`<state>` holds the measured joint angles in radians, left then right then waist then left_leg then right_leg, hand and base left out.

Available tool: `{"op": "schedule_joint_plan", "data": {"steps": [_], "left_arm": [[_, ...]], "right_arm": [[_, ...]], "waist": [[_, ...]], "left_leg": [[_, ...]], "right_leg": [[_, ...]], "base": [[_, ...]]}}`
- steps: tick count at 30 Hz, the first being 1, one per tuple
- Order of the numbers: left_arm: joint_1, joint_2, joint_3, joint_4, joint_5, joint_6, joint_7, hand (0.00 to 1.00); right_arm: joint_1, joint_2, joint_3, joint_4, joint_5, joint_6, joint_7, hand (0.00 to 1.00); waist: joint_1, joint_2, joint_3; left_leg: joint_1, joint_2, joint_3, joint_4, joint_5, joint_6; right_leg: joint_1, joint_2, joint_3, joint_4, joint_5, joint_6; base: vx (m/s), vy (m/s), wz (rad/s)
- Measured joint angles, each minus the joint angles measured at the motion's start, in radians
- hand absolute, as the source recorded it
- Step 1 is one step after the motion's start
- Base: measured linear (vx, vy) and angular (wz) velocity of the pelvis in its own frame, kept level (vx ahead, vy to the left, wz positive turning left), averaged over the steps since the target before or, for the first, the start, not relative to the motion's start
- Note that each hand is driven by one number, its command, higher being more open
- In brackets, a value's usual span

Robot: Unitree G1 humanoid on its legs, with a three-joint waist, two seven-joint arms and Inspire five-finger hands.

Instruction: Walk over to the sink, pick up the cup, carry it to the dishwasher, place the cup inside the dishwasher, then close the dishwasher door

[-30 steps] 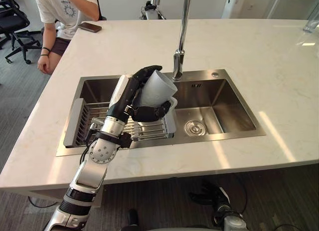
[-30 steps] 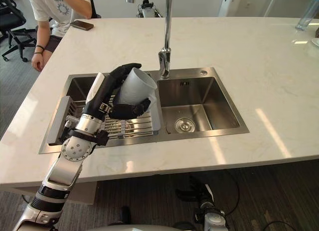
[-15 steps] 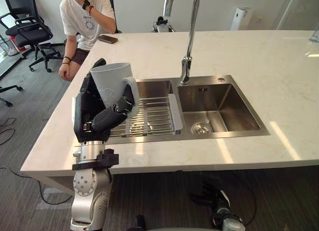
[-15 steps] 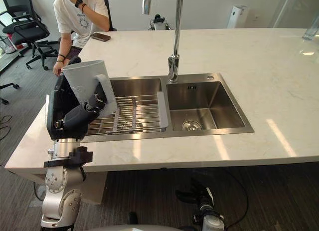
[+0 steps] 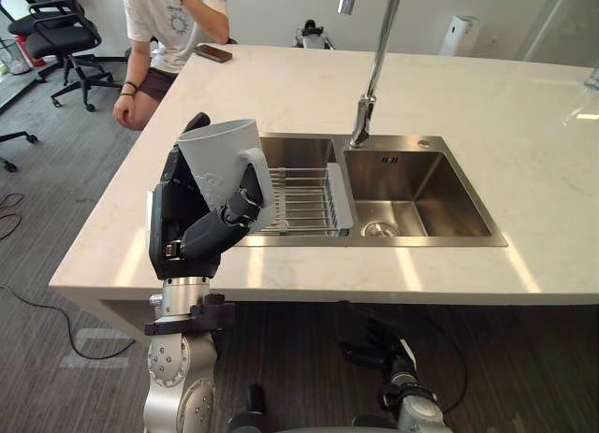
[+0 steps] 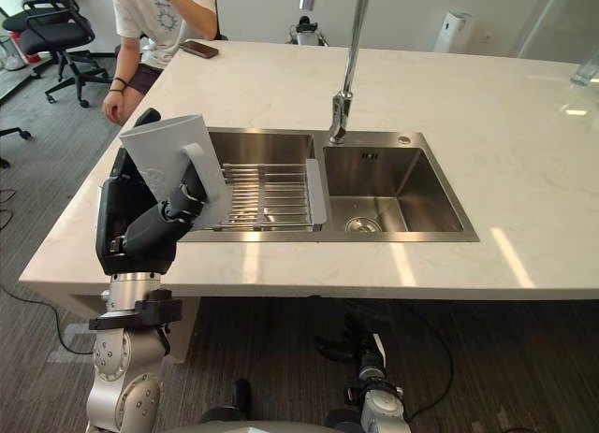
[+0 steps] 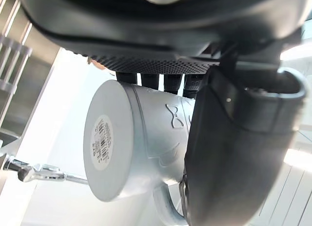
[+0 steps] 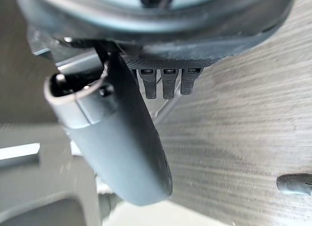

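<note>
Lifted clear of the sink [image 5: 440, 185] since a second ago, the cup [image 5: 223, 157] is held mouth-up in the left hand [image 5: 192, 225] off the worktop's [image 5: 524, 115] near-left edge, for carrying. In the left wrist view that hand clamps round its body, and in the right wrist view the right hand [image 8: 117, 138] hangs slack and empty.

Left hand [image 5: 192, 229]: black glossy shell, segmented fingers. Wrist collar [image 5: 190, 319]: black clamp. Left forearm [image 5: 178, 372]: silver-grey, round joint housing. Palm: dark dotted mesh. Right hand [image 8: 122, 138]: dark grey, thick smooth thumb.
</note>
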<state>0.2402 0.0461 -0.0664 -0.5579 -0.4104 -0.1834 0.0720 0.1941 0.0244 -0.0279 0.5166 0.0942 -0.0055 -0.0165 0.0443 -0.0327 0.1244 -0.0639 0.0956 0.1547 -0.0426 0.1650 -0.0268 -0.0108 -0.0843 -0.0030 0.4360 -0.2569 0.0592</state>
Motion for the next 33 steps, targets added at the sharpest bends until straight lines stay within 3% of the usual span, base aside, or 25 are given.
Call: {"op": "schedule_joint_plan", "data": {"steps": [2,3,7,8,9,10,11,13,14,15,16,19,22,28,30,32,33], "left_arm": [[0.002,-0.015,-0.002,0.001,0.001,-0.007,-0.002,0.30],[0.013,-0.031,-0.001,0.005,0.001,-0.001,0.002,0.30],[0.057,-0.028,-0.026,0.005,0.000,0.002,0.013,0.30],[0.052,-0.027,-0.049,0.009,-0.001,0.003,0.015,0.30],[0.046,-0.022,-0.062,0.010,-0.001,0.004,0.015,0.30],[0.036,-0.021,-0.097,0.010,-0.001,0.004,0.013,0.30],[0.031,-0.020,-0.112,0.010,-0.001,0.004,0.013,0.30],[0.003,-0.021,-0.162,0.017,-0.001,0.004,-0.005,0.30],[-0.005,-0.021,-0.169,0.020,-0.001,0.004,-0.011,0.30],[-0.024,-0.021,-0.180,0.030,-0.001,0.004,-0.013,0.30],[-0.058,-0.023,-0.186,0.065,-0.001,0.003,-0.023,0.30],[-0.059,-0.001,-0.165,0.123,-0.001,0.003,-0.022,0.30],[-0.044,0.018,-0.134,0.143,-0.001,0.004,-0.012,0.30],[-0.020,0.020,-0.105,0.140,0.000,0.005,-0.013,0.30],[-0.019,0.021,-0.094,0.135,0.003,0.004,-0.013,0.30],[-0.018,0.024,-0.065,0.124,0.010,0.003,-0.011,0.30],[-0.018,0.026,-0.045,0.124,0.012,0.003,-0.006,0.30]], "right_arm": [[-0.007,-0.003,0.007,-0.054,0.002,-0.001,-0.011,0.90],[-0.022,-0.012,0.016,-0.076,0.004,-0.002,-0.020,0.90],[-0.025,-0.022,0.041,-0.079,0.035,-0.005,-0.037,0.90],[-0.020,-0.024,0.036,-0.084,0.041,-0.005,-0.045,0.90],[-0.017,-0.017,0.034,-0.087,0.041,-0.005,-0.049,0.90],[-0.014,-0.028,0.029,-0.089,0.041,-0.004,-0.055,0.90],[-0.013,-0.036,0.029,-0.092,0.041,-0.004,-0.057,0.90],[0.017,-0.048,0.030,-0.137,0.040,-0.004,-0.058,0.90],[0.018,-0.048,0.030,-0.141,0.040,-0.004,-0.057,0.90],[0.014,-0.048,0.029,-0.143,0.040,-0.004,-0.058,0.90],[0.005,-0.045,0.018,-0.132,0.040,-0.004,-0.059,0.90],[-0.001,-0.010,0.005,-0.110,0.040,-0.002,-0.057,0.90],[-0.022,-0.001,0.004,-0.067,0.040,-0.001,-0.053,0.90],[-0.051,-0.025,-0.077,0.106,0.085,0.001,-0.013,0.90],[0.006,-0.059,-0.101,0.135,0.117,0.001,0.024,0.90],[0.058,-0.072,-0.118,0.158,0.121,0.001,0.038,0.90],[0.069,-0.073,-0.125,0.180,0.121,0.001,0.037,0.90]], "waist": [[0.031,0.009,0.002],[0.034,0.033,0.015],[0.024,0.053,0.024],[0.018,0.055,0.023],[0.015,0.042,0.027],[0.005,0.037,0.029],[-0.001,0.039,0.027],[-0.019,0.052,0.010],[-0.026,0.056,0.002],[-0.035,0.066,-0.009],[-0.036,0.077,-0.023],[-0.032,0.039,-0.044],[-0.032,0.035,-0.045],[-0.031,0.022,-0.040],[-0.034,0.023,-0.033],[-0.044,0.008,-0.017],[-0.048,0.003,-0.011]], "left_leg": [[-0.076,0.013,-0.006,0.053,0.002,-0.007],[-0.110,0.043,-0.016,0.081,0.008,-0.005],[-0.155,0.088,-0.076,0.107,0.013,-0.042],[-0.184,0.099,-0.049,0.120,-0.063,-0.022],[-0.201,0.094,-0.022,0.159,-0.094,0.004],[-0.236,0.094,0.012,0.289,-0.134,0.057],[-0.244,0.093,0.027,0.355,-0.142,0.064],[-0.202,0.109,0.058,0.504,-0.223,0.049],[-0.175,0.113,0.064,0.503,-0.255,0.041],[-0.119,0.107,0.075,0.440,-0.286,0.012],[-0.061,0.074,0.068,0.302,-0.264,-0.037],[-0.008,-0.010,0.062,0.142,-0.179,0.000],[0.025,-0.055,0.052,0.066,-0.139,0.026],[0.066,-0.086,0.044,0.014,-0.134,0.047],[0.068,-0.078,0.023,0.036,-0.153,0.051],[0.070,-0.077,-0.013,0.069,-0.173,0.059],[0.074,-0.078,-0.035,0.078,-0.178,0.063]], "right_leg": [[0.027,0.013,0.000,-0.143,-0.005,0.012],[0.023,0.045,-0.007,-0.166,0.017,-0.002],[0.021,0.100,-0.065,-0.166,0.040,-0.030],[0.023,0.093,-0.108,-0.185,0.056,-0.040],[0.021,0.073,-0.125,-0.201,0.065,-0.043],[0.021,0.049,-0.158,-0.214,0.078,-0.044],[0.028,0.038,-0.173,-0.219,0.082,-0.042],[0.034,0.010,-0.230,-0.224,0.091,-0.029],[0.034,0.004,-0.242,-0.228,0.095,-0.023],[0.036,-0.005,-0.259,-0.243,0.104,-0.008],[0.048,-0.023,-0.279,-0.266,0.120,0.011],[0.059,-0.068,-0.283,-0.317,0.155,0.021],[0.064,-0.098,-0.279,-0.318,0.164,0.025],[0.071,-0.128,-0.279,-0.276,0.170,0.031],[0.035,-0.138,-0.270,-0.143,0.170,0.031],[-0.030,-0.149,-0.200,0.040,0.174,0.025],[-0.077,-0.142,-0.134,0.145,0.193,-0.001]], "base": [[-0.15,-0.037,0.08],[-0.14,-0.056,0.13],[-0.15,-0.095,0.40],[-0.10,-0.050,0.67],[-0.18,-0.028,0.91],[-0.12,0.004,0.72],[-0.12,0.014,0.83],[-0.05,0.080,0.77],[-0.05,0.136,0.66],[-0.01,0.161,0.64],[-0.02,0.180,0.56],[-0.03,0.189,0.36],[-0.01,0.175,0.23],[0.00,0.084,0.09],[0.00,0.056,0.29],[0.04,0.059,0.45],[0.06,0.023,0.46]]}}
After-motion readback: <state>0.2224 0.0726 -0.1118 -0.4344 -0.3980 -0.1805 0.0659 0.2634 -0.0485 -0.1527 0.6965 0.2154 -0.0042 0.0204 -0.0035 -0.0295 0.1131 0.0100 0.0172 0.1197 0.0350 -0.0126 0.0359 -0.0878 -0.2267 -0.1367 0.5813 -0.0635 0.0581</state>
